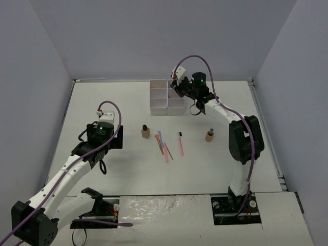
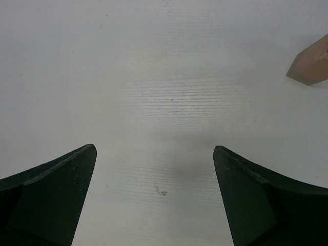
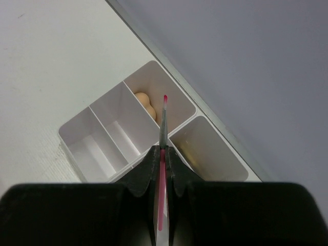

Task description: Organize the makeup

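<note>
- Right hand pinching pink stick, tip over compartment box near peach sponges.
- Left hand spread above worktop.
- Stick likely light, stiff, slippery; mid-length grip safest against pivoting.

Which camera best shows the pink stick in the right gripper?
Right wrist: the pink stick runs up the centre, pinched by the right gripper. In top external it is too small to make out. Left wrist misses it.
</note>
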Motion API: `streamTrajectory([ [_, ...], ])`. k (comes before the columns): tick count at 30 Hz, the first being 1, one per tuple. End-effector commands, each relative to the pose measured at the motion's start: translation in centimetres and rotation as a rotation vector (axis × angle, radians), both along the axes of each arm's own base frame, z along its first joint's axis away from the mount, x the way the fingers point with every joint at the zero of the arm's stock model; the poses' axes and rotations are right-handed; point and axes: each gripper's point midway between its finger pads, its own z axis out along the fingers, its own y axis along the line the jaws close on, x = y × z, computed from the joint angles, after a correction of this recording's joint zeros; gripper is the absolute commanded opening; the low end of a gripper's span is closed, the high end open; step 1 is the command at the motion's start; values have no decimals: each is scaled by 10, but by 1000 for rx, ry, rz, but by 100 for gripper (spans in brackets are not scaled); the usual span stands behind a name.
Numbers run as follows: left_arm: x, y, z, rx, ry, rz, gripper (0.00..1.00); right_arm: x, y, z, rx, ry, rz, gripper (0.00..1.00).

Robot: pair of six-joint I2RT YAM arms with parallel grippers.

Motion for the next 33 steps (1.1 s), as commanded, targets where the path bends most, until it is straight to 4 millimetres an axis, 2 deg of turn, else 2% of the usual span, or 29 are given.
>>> streamTrajectory([
  [1, 10, -1, 18, -26, -66, 11, 97, 17, 12, 64, 70, -227, 99, 1],
  [10, 11, -3, 16, -27, -59, 6, 97, 35, 9, 36, 66, -203, 98, 5],
  [20, 11, -4, 15, -29, -54, -1, 97, 31, -2, 0, 21, -146, 65, 9],
  [28, 10, -4, 15, -32, -56, -3, 97, 29, -16, -13, -19, -126, 28, 18],
  [32, 10, -4, 16, -32, -59, -2, 97, 27, -21, -4, -20, -134, 3, 23],
  [33, 10, -4, 17, -32, -63, -1, 97, 24, -21, 3, -11, -136, -3, 25],
])
